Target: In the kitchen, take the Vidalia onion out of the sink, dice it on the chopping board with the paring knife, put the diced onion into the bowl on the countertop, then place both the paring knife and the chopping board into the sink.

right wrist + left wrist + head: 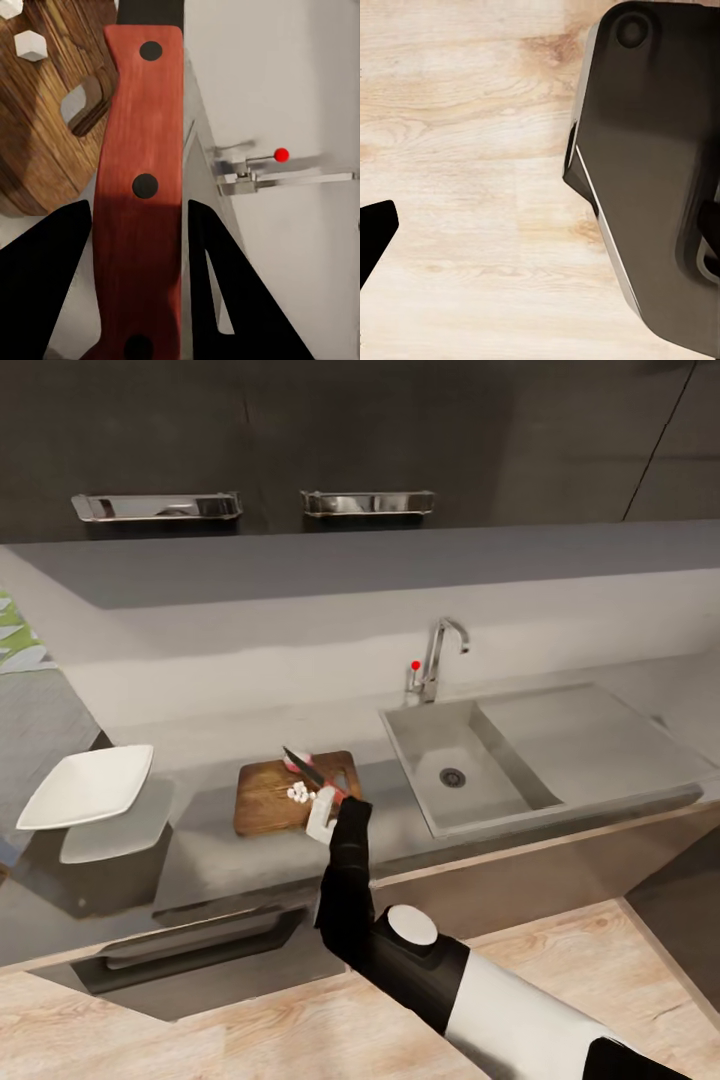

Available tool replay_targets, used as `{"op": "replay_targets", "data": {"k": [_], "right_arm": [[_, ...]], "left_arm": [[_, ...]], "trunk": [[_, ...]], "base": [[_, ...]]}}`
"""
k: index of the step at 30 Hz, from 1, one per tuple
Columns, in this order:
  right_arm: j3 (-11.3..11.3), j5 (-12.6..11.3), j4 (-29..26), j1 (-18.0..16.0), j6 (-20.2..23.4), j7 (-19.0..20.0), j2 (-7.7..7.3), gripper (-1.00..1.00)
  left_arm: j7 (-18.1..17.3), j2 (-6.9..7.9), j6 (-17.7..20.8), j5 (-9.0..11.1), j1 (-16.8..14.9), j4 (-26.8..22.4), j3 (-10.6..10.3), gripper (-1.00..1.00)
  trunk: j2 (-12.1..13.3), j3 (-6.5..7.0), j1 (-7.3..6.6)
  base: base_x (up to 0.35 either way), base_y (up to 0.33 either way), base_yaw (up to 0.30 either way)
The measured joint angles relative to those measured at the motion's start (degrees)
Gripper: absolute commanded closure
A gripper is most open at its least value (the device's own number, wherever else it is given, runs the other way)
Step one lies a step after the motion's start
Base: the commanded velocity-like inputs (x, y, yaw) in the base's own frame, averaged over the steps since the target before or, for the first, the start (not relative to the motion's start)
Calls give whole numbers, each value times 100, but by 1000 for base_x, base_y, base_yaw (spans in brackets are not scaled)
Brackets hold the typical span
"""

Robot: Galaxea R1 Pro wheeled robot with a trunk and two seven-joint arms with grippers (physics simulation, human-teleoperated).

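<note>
Grey and glossy, the worktop (240, 860) runs under dark cabinets, and the right claw (325, 810) hangs at the near edge of the chopping board (265, 800), its fingers closed on the red handle of the paring knife (142, 187). The blade reaches across the board toward the Vidalia onion (294, 763), which looks part cut, with white diced pieces (299, 792) beside it. To finish dicing cleanly, I judge the blade should come straight down on the remaining pink piece, with the cubes kept on the wood. The bowl (85, 788) waits well to the left; the sink (450, 775) lies just right of the board. Over bare wood floor, the left claw (375, 236) shows too little to read its state.
</note>
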Motion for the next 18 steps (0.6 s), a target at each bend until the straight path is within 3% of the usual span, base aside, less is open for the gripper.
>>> {"op": "replay_targets", "data": {"k": [7,18], "right_arm": [[22,-1,39,0,3,1,0,100],[23,-6,82,0,42,2,0,100]], "left_arm": [[-1,-1,-3,0,1,0,1,-100],[-1,-2,-13,0,2,7,-7,-100]], "trunk": [[0,0,0],[0,0,2]], "base": [[181,119,0],[21,6,0]]}}
